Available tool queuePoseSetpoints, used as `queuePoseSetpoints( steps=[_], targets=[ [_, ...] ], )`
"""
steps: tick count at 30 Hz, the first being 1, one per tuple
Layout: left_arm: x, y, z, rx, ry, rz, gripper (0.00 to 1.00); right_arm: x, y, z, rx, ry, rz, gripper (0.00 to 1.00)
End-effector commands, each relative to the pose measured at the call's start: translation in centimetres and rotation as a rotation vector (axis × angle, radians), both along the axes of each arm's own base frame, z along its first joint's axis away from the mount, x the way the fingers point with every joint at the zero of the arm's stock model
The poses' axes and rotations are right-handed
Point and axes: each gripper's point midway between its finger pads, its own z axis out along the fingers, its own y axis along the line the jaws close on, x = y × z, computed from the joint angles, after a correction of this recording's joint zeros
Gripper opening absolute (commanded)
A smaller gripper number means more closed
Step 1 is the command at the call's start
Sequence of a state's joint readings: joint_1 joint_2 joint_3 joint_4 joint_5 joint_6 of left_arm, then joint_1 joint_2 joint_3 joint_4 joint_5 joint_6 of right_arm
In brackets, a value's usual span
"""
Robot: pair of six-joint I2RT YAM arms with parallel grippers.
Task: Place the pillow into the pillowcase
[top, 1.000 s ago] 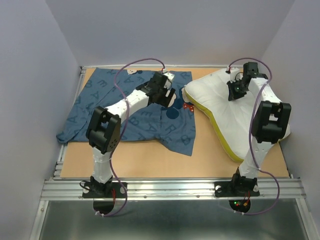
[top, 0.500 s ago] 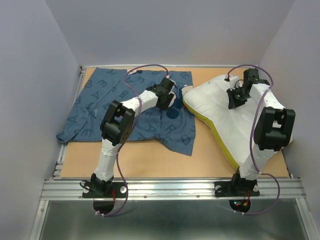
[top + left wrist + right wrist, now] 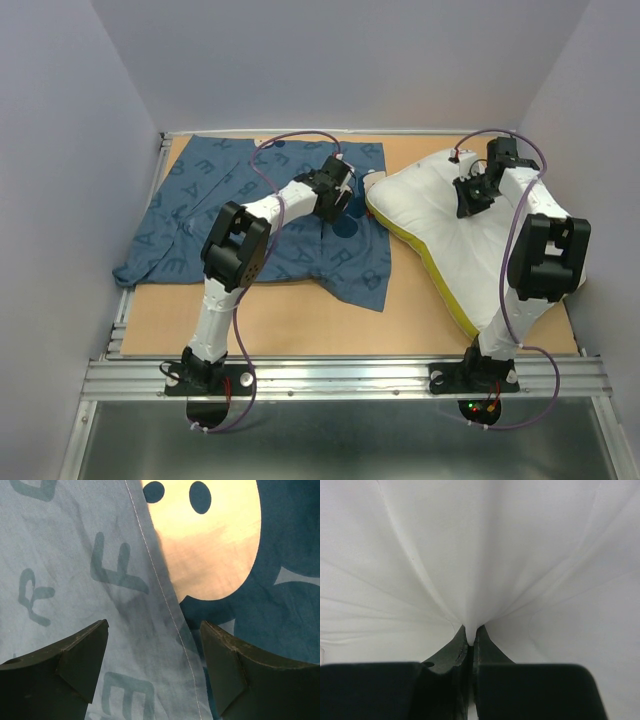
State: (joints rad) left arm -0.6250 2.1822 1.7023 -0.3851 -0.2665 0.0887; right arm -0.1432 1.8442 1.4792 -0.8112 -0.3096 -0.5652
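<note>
A floppy blue letter-printed fabric pillowcase (image 3: 190, 190) lies spread at ten o'clock; a plump white pillow (image 3: 440, 225) edged yellow-green sits beside it at two o'clock. The right gripper (image 3: 469, 636) is clenched on a pinch of pillow cloth, while the left gripper (image 3: 155, 630) hangs released, jaws astride the stitched hem (image 3: 170, 610). Probably best to nip only the top layer, so the mouth opens.

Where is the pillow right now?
In the top view, the pillow lies on the right, just beside the pillowcase, pinched by the right gripper.
</note>
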Motion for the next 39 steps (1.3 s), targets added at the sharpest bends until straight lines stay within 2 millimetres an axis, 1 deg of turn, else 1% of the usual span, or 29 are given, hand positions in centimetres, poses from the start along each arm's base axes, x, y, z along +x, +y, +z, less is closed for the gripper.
queuePoseSetpoints(
  steps=[1,5,9,10,11,12,13,14,15,16,18,19,20,21,22,23,24,25,26,27,29,30,31,32,33,36,37,38,39],
  targets=[
    [0.1,0.6,1.3,0.043,-0.025,0.002,0.85,-0.1,-0.6,1.8,-0.031,-0.046,0.011,0.0],
    [0.0,2.0,0.6,0.117,-0.017,0.037,0.79,0.0,-0.4,2.2,-0.027,-0.061,0.023,0.01],
    [0.3,3.2,1.7,0.15,-0.05,0.071,0.72,0.2,-0.3,2.9,-0.026,-0.083,0.04,0.01],
    [0.3,3.4,2.3,0.146,-0.057,0.076,0.7,0.4,-0.2,3.5,-0.02,-0.102,0.046,0.01],
    [0.4,3.5,2.7,0.143,-0.065,0.079,0.64,0.5,0.0,3.9,-0.013,-0.113,0.054,0.01],
    [0.5,3.8,3.1,0.137,-0.069,0.086,0.61,0.5,0.2,4.4,-0.006,-0.123,0.065,0.01],
    [0.5,3.8,4.0,0.117,-0.078,0.087,0.57,0.5,0.8,5.3,0.021,-0.148,0.085,0.01],
    [0.6,3.9,4.4,0.104,-0.081,0.087,0.51,0.7,1.2,6.1,0.037,-0.17,0.102,0.01],
    [0.3,4.0,4.4,0.087,-0.067,0.075,0.47,0.5,1.6,6.6,0.053,-0.179,0.119,0.0],
    [0.2,3.9,5.4,0.063,-0.078,0.065,0.36,0.8,2.3,7.9,0.082,-0.214,0.143,0.01],
    [-0.6,3.6,5.2,0.03,-0.049,0.036,0.26,1.1,3.0,8.9,0.101,-0.235,0.151,0.01],
    [-0.9,3.5,5.8,0.009,-0.051,0.025,0.17,1.4,3.7,9.3,0.108,-0.243,0.16,0.01],
    [-1.5,3.5,5.4,-0.003,-0.03,0.013,0.14,2.2,4.0,10.2,0.12,-0.263,0.137,0.0],
    [-1.9,3.3,5.2,-0.013,-0.019,0.002,0.11,2.6,4.4,10.5,0.132,-0.271,0.126,0.01],
    [-2.1,3.2,5.5,-0.026,-0.019,-0.006,0.07,3.0,5.2,10.9,0.142,-0.28,0.124,0.01],
    [-2.6,3.2,5.4,-0.054,-0.005,0.0,0.0,3.9,6.8,10.8,0.133,-0.29,0.119,0.01],
    [-2.7,3.1,5.2,-0.06,0.005,-0.006,0.0,3.9,6.8,10.6,0.135,-0.286,0.117,0.01],
    [-2.8,3.1,5.2,-0.073,0.011,-0.003,0.0,3.7,7.5,10.0,0.128,-0.273,0.126,0.01],
    [-2.8,3.2,5.6,-0.09,0.01,0.001,0.0,3.6,9.0,9.8,0.122,-0.275,0.148,0.01],
    [-3.0,2.8,6.2,-0.125,0.013,-0.019,0.0,3.0,10.5,8.9,0.12,-0.257,0.177,0.01],
    [-3.0,2.6,6.8,-0.156,0.015,-0.028,0.0,2.5,11.8,8.0,0.125,-0.246,0.199,0.01],
    [-3.3,1.9,7.2,-0.197,0.031,-0.059,0.0,2.5,12.5,7.7,0.129,-0.249,0.206,0.0],
    [-3.3,1.9,7.6,-0.22,0.035,-0.061,0.0,2.3,13.1,7.3,0.128,-0.245,0.215,0.0],
    [-3.5,2.0,8.0,-0.231,0.041,-0.061,0.0,1.5,14.2,6.3,0.127,-0.221,0.238,0.0],
    [-4.0,1.2,8.2,-0.277,0.066,-0.096,0.0,1.5,14.9,6.0,0.129,-0.228,0.249,0.01],
    [-4.4,1.1,9.3,-0.301,0.061,-0.129,0.0,-0.5,17.3,4.4,0.141,-0.202,0.335,0.01],
    [-4.4,1.2,9.2,-0.295,0.059,-0.125,0.0,-0.9,17.2,4.1,0.135,-0.196,0.345,0.01],
    [-4.3,1.5,9.4,-0.289,0.052,-0.118,0.0,-1.5,17.7,3.9,0.132,-0.192,0.371,0.01],
    [-4.3,1.8,9.4,-0.282,0.05,-0.111,0.0,-2.5,17.4,3.5,0.123,-0.19,0.395,0.0]
  ],
)
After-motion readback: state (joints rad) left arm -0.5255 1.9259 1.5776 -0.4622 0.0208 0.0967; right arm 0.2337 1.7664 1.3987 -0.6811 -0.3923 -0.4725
